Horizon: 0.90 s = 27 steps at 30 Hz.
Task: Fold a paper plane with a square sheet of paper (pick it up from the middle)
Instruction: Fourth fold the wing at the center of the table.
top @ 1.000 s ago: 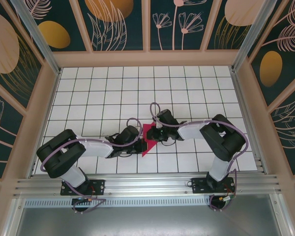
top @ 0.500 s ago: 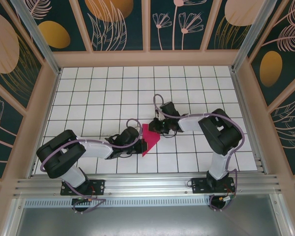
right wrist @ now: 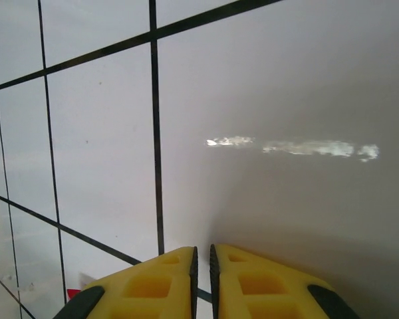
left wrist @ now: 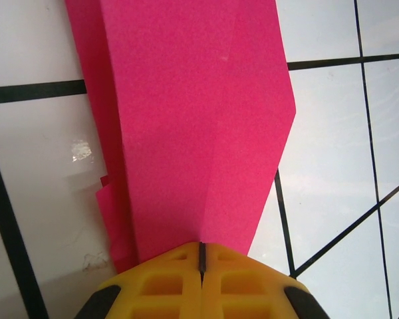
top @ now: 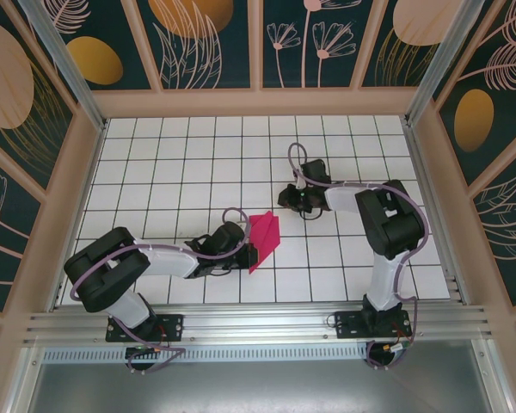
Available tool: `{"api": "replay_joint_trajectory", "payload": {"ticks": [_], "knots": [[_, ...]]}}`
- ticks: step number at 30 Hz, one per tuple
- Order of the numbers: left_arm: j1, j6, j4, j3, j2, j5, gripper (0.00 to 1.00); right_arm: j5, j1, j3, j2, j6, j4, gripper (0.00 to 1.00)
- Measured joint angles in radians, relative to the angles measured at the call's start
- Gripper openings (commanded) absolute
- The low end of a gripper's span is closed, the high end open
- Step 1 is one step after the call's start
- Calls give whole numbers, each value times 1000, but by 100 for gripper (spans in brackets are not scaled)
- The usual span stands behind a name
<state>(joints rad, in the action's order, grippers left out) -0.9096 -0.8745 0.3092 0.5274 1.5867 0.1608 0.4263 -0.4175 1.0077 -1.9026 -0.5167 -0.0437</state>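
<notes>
The magenta-pink sheet of paper (top: 263,232) is folded into a pointed wedge with a centre crease, its tip toward the near edge. My left gripper (top: 249,251) is shut on the paper's left edge near the tip. In the left wrist view the folded paper (left wrist: 199,119) runs up from between the yellow fingertips of the left gripper (left wrist: 201,256), which pinch it at the crease. My right gripper (top: 290,200) hovers about a tile beyond and to the right of the paper, apart from it. In the right wrist view the right gripper (right wrist: 203,266) shows a narrow gap holding nothing.
The white gridded tabletop (top: 181,155) is walled by a wooden frame with patterned panels (top: 258,95). A metal rail (top: 258,331) runs along the near edge behind the arm bases. A glossy smear (right wrist: 292,146) marks the tile under the right gripper.
My right gripper has let go of the paper and drawn back up and to the right, its jaws parting slightly. The left gripper keeps its hold, and the paper leans a bit to the right.
</notes>
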Motion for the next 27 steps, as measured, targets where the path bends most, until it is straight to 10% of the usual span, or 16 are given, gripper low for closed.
{"api": "replay_joint_trajectory", "payload": {"ticks": [11,27], "knots": [[-3,57,-261,156,-58,-67,19,27,-16,-274,329,-44,-43,37],[59,86,-319,219,-98,-153,15,19,-169,-461,425,-223,-98,48]]}}
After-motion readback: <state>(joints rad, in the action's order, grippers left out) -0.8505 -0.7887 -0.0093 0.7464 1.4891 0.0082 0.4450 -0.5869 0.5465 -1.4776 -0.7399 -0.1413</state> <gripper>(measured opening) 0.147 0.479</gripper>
